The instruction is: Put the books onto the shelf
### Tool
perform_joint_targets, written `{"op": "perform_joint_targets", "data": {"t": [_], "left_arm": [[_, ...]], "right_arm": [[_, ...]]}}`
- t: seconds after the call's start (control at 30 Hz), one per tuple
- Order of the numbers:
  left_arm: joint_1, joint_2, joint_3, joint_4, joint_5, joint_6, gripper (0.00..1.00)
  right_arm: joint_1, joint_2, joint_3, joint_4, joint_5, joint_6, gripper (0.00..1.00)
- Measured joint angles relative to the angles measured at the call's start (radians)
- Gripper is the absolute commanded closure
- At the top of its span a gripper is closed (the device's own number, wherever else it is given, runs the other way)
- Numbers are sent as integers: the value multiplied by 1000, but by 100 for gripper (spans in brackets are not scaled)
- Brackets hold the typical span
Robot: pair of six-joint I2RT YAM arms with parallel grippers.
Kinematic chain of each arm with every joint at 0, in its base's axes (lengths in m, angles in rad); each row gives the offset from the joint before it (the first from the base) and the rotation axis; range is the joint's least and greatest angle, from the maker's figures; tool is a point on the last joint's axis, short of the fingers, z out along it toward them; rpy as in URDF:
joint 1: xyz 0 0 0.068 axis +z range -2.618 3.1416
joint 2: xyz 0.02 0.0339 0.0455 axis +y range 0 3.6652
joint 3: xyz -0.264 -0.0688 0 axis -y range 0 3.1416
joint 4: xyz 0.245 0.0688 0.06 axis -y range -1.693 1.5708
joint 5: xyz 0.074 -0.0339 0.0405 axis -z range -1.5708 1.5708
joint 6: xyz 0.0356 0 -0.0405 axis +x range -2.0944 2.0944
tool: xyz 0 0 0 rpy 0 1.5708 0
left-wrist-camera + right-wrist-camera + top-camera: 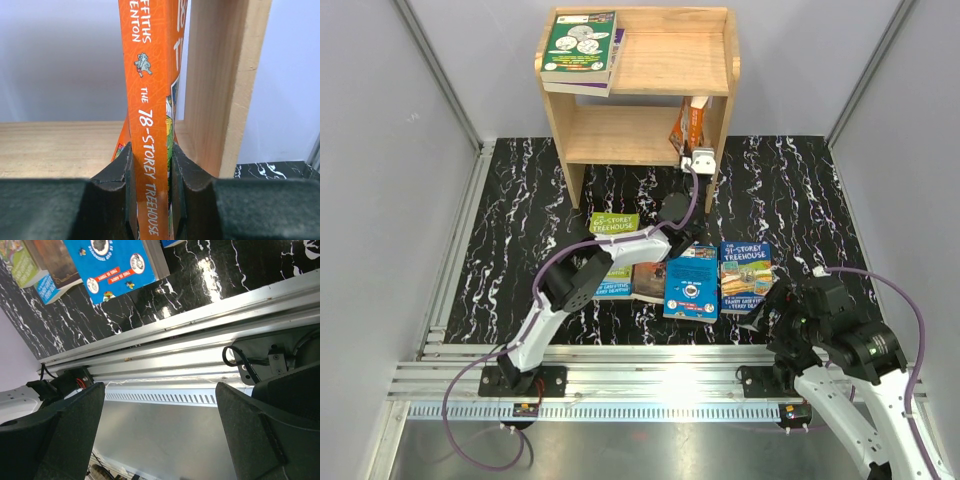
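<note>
Black marbled table [510, 200]. Shelf [675, 62] stands at the middle of its far edge, open side facing the arms.

Left arm [565, 290] stretched forward across the table to the shelf's lower tier. Right arm [850, 345] folded back at the near right corner.

Books, top board: green-covered book [580, 42] lying flat at the left end, on top of a purple one [617, 45].
Books, table: a loose group near the middle, in front of the shelf. They are the green Treehouse book [614, 223], dark book [649, 282], blue book [691, 285] and 91-Storey book [745, 276]. All lie flat, the last three edge to edge.

Orange book [150, 100], "The 78-Storey Treehouse": upright on the lower tier at its right end, spine toward the wrist camera, just beside the right side panel [215, 85]. Whether it touches the panel cannot be told.

Left gripper [152, 155]: closed narrow on the orange book, one finger [120, 170] on each cover, near the spine's lower part.

Right gripper [160, 435]: jaws spread wide, nothing between them, hanging over the aluminium rail [200, 345] at the table's near edge, touching nothing.
</note>
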Motion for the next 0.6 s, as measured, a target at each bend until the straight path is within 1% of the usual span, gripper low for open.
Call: {"op": "perform_joint_targets", "data": {"t": [0.07, 0.17, 0.27, 0.3, 0.37, 0.4, 0.47, 0.5, 0.6], "left_arm": [[8, 11, 6, 16, 8, -1, 100], [21, 32, 27, 27, 18, -4, 95], [37, 74, 84, 25, 28, -11, 89], [43, 88, 102, 24, 32, -14, 83], [58, 128, 162, 18, 40, -23, 72], [65, 143, 182, 16, 44, -24, 63], [77, 153, 195, 11, 47, -31, 52], [81, 156, 195, 5, 46, -34, 50], [92, 165, 181, -10, 45, -45, 36]], "right_arm": [[0, 1, -19, 0, -8, 1, 0], [0, 5, -30, 0, -16, -1, 0], [0, 16, -37, 7, -19, -5, 0], [0, 21, -41, 12, -21, -6, 0], [0, 31, -48, 23, -24, -9, 0], [0, 37, -52, 32, -25, -10, 0], [0, 51, -58, 43, -28, -14, 0], [0, 56, -60, 48, -30, -15, 0], [0, 63, -61, 58, -34, -18, 0]]}}
